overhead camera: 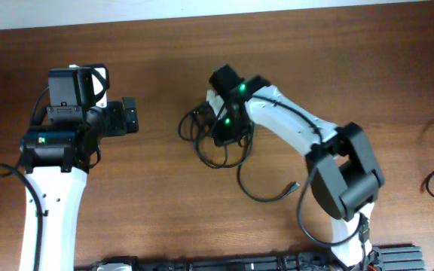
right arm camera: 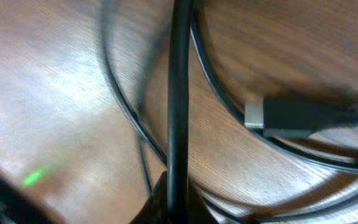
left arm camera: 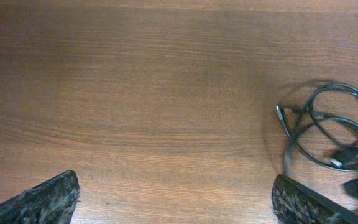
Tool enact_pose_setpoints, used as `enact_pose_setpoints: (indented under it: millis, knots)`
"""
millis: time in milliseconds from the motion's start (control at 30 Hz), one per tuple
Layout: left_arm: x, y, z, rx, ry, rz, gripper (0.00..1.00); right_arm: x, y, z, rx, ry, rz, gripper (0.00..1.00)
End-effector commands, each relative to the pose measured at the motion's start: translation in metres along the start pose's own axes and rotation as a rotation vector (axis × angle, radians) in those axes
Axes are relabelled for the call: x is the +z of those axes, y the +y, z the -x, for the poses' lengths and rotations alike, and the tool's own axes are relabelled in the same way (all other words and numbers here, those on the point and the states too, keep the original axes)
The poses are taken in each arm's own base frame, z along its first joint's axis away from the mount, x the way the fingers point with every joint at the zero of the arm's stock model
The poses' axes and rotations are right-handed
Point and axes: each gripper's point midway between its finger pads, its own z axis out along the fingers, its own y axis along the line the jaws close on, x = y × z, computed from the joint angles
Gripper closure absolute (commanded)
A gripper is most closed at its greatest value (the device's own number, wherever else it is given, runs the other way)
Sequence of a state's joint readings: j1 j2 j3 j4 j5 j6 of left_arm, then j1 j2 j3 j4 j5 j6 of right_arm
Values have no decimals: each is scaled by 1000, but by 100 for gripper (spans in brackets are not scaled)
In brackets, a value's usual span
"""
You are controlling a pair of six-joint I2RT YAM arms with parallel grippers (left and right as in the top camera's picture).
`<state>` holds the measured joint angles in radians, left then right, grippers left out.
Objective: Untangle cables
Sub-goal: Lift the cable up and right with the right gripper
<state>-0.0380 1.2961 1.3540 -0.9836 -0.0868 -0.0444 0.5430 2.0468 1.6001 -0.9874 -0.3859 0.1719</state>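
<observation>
Overhead looks straight down; all views share cables.

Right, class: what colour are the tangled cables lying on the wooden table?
Black. The cables show best in the overhead view.

Brown wooden table, grain runs side to side. Pale strip beyond far edge. Soft, even light throughout.

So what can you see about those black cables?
The cables are thin, black, rubbery-looking cords lying in a tangle of loose loops on the wooden table. One end trails away from the tangle; a plug with a silvery tip shows up close. The right end effector sits on the tangle, shut on one strand.
</observation>
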Motion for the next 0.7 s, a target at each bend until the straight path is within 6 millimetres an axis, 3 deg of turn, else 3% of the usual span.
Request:
enact_pose_setpoints:
  millis: [0, 100, 200, 367, 467, 533, 667]
  knots:
    - [-3, 3, 5, 12, -13, 9, 1, -104, 35, 26, -183, -204, 5, 96]
    - [-3, 3, 5, 12, -13, 9, 1, -182, 56, 35, -247, -366, -56, 96]
    - [-3, 3, 5, 12, -13, 9, 1, -246, 81, 40, -303, -535, -49, 96]
    - [-3, 3, 5, 12, -13, 9, 1, -334, 97, 40, -338, -788, -128, 96]
    - [-3, 3, 5, 12, -13, 9, 1, -363, 98, 36, -333, -871, -173, 96]
    - [-3, 3, 5, 12, -13, 9, 1, -371, 95, 34, -323, -895, -202, 96]
    - [-3, 3, 5, 12, -13, 9, 1, -366, 89, 31, -306, -867, -226, 96]
